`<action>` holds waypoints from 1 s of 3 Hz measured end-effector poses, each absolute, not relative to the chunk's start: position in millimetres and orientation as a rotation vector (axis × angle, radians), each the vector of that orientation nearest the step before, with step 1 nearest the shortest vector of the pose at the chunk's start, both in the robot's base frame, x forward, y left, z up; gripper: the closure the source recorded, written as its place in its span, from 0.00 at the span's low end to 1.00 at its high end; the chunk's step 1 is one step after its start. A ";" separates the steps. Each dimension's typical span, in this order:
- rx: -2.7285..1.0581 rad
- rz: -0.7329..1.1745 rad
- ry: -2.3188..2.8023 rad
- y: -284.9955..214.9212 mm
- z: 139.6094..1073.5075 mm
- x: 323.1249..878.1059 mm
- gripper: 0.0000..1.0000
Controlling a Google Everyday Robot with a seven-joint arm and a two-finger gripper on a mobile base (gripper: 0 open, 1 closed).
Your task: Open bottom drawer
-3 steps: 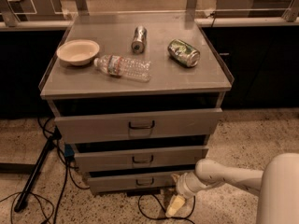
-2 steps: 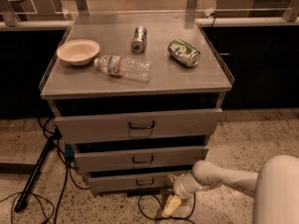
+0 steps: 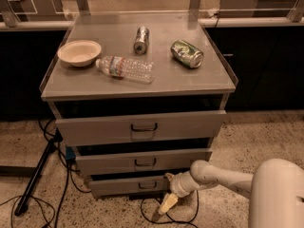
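The bottom drawer [image 3: 124, 185] is the lowest and narrowest grey front of the cabinet, with a small dark loop handle [image 3: 147, 185]. It stands out a little from the cabinet body. My gripper [image 3: 164, 207] hangs at the end of the white arm, low near the floor, in front of and just below the drawer's right half. It points down and to the left, apart from the handle.
The middle drawer [image 3: 142, 161] and top drawer [image 3: 140, 126] sit above. On the cabinet top lie a bowl [image 3: 79, 52], a plastic bottle [image 3: 125, 68], a silver can [image 3: 141, 39] and a green can [image 3: 187, 53]. Cables [image 3: 57, 194] and a black stand leg [image 3: 35, 177] lie on the floor at left.
My gripper and arm have shifted a little to the left, closer to the bottom drawer's handle. The drawers have not moved.
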State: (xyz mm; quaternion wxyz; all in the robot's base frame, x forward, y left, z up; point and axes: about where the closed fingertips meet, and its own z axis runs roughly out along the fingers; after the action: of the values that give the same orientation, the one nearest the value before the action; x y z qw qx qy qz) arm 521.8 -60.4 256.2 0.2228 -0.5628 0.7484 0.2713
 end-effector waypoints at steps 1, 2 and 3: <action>-1.548 0.757 2.067 -60.8 253.4 522.0 0.00; -1.530 0.786 2.068 -61.9 243.4 521.5 0.00; -1.534 0.804 2.063 -52.1 231.4 529.4 0.00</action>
State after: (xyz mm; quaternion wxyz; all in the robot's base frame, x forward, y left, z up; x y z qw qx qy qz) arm 529.4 -52.1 231.4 0.2221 -0.5553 0.7468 0.2909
